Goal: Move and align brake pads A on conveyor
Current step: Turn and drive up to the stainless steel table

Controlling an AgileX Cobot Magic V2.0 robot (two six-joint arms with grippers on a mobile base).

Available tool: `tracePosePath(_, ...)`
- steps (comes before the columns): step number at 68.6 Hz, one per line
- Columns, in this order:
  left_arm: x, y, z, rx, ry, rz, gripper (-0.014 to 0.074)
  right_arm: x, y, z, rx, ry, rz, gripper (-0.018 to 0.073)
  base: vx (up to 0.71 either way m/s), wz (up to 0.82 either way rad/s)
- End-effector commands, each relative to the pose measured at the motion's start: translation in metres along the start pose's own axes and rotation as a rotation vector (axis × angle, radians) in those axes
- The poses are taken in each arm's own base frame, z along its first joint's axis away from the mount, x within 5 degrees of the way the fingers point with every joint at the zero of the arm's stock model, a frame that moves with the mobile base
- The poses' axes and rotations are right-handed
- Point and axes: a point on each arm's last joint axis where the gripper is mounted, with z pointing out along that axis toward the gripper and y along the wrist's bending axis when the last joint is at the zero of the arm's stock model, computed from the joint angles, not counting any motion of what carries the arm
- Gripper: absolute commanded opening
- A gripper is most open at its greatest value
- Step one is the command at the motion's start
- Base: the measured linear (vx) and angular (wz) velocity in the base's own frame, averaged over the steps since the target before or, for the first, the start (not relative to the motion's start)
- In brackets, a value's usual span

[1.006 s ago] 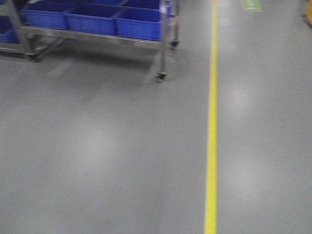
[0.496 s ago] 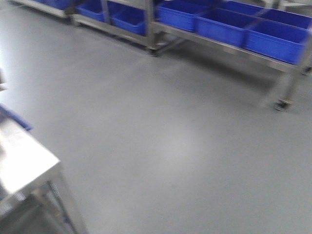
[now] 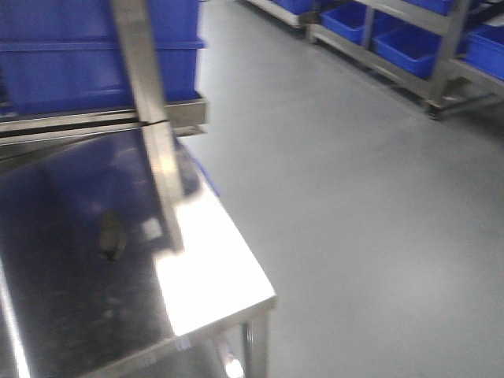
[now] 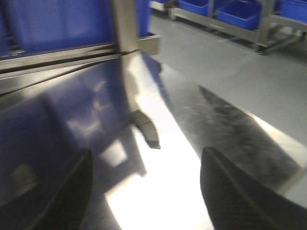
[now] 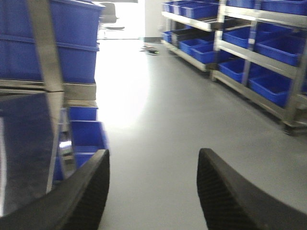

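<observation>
Base has swung round since a second ago: the front view then showed bare floor and a yellow line, and now the steel table (image 3: pixel 216 272) fills its left half. One brake pad (image 3: pixel 110 235) lies flat on the table top, just beside the table's upright post (image 3: pixel 150 118). The left wrist view has it ahead of the left gripper (image 4: pixel 144 191), whose jaws are spread wide with nothing between them. The right gripper (image 5: pixel 152 189) hangs past the table's edge over the floor, jaws likewise apart and empty. Conveyor not in view. Judged step: approach for the first pickup. Next you should halt the base, bring the left gripper down over the pad, then close across its narrow width.
</observation>
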Motion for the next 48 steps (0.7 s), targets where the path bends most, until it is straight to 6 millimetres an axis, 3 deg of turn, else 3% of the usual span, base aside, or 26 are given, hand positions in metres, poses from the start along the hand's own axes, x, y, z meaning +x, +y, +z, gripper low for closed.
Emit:
tracePosePath(1,-0.0131,0.0004,-0.0021,-0.002,-0.079,-0.007,0.045,-0.0145,-0.0012,-0.0012,0.012,-0.086,-0.005,0.04,0.17,0.79)
tracePosePath(28,-0.0131,0.0004,-0.0021,-0.002,-0.079,-0.007,0.045,-0.0145,-0.0012,-0.0012,0.012,-0.086,-0.005,0.04,0.14,0.76)
tracePosePath(48,-0.0131,0.0004,-0.0021,-0.002,-0.079,-0.007,0.045,-0.0145,-0.0012,-0.0012,0.012,-0.086,-0.005,0.04,0.09,0.35)
